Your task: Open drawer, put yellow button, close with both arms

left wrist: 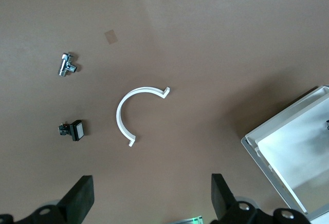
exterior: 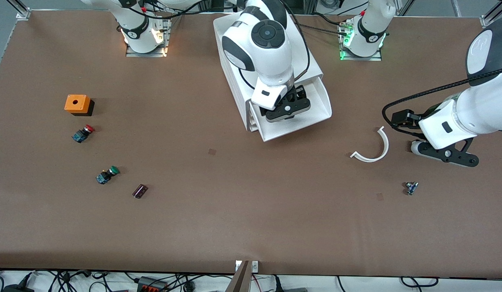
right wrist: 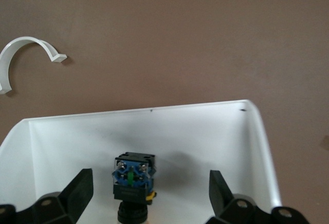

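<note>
One capacitor (exterior: 140, 191) lies nearest; both claws gape, right claw (exterior: 287, 108) over one drawer (exterior: 320, 106).

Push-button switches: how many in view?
3. Red-capped button and green-capped button lie on the table toward the right arm's end; the yellow button sits in the open drawer. More may be hidden.

The yellow button (right wrist: 132, 185) sits in the pulled-out drawer (exterior: 316, 106), under the right gripper (exterior: 287, 108). The left gripper (exterior: 445, 154) hangs over the desk (exterior: 251, 211), beside the curved clip (exterior: 374, 148).
</note>
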Available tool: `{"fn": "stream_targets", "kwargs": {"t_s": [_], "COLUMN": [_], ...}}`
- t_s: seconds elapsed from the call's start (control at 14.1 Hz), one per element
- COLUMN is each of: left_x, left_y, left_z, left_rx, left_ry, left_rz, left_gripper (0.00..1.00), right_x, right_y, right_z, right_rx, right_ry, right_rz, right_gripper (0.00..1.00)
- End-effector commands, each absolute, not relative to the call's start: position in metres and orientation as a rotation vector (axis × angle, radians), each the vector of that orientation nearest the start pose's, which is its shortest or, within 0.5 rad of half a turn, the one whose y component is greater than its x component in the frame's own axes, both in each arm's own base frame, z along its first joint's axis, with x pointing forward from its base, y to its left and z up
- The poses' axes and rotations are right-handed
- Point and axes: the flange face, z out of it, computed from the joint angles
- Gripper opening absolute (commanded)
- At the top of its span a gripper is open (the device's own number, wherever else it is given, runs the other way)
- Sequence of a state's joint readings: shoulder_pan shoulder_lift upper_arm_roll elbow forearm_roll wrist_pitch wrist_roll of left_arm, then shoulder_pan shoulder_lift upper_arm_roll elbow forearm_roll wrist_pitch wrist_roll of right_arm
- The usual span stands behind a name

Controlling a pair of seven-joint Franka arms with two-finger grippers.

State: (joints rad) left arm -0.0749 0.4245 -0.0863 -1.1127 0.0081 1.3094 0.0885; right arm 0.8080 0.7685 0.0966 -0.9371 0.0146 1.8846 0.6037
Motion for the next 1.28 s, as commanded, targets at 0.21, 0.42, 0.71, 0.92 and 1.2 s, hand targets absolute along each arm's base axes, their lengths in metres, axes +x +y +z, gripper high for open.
{"fn": "stream_targets", "kwargs": {"t_s": [0.21, 0.42, 0.71, 0.92, 1.2], "left_x": [0.639, 0.638, 0.627, 0.618, 0.599], "left_y": [-0.094, -0.099, -0.136, -0.173, -0.244], "left_z": [0.555, 0.537, 0.503, 0.474, 0.442], "left_rx": [-3.106, -3.22, -3.228, -3.236, -3.236], "left_ry": [0.181, -0.079, -0.056, -0.136, -0.295], "left_rz": [0.38, 0.388, 0.322, 0.303, 0.231], "left_gripper": [1.0, 1.0, 1.0, 1.0, 1.0], "right_x": [0.592, 0.653, 0.693, 0.707, 0.704], "right_y": [0.452, 0.343, 0.222, 0.14, 0.09], "right_z": [0.523, 0.529, 0.524, 0.526, 0.534], "right_rx": [-3.02, -3.041, -3.07, -3.069, -3.096], "right_ry": [-0.105, -0.018, 0.087, 0.208, 0.188], "right_rz": [-0.084, -0.069, 0.028, 0.085, 0.116], "right_gripper": [1.0, 1.0, 1.0, 1.0, 1.0]}}
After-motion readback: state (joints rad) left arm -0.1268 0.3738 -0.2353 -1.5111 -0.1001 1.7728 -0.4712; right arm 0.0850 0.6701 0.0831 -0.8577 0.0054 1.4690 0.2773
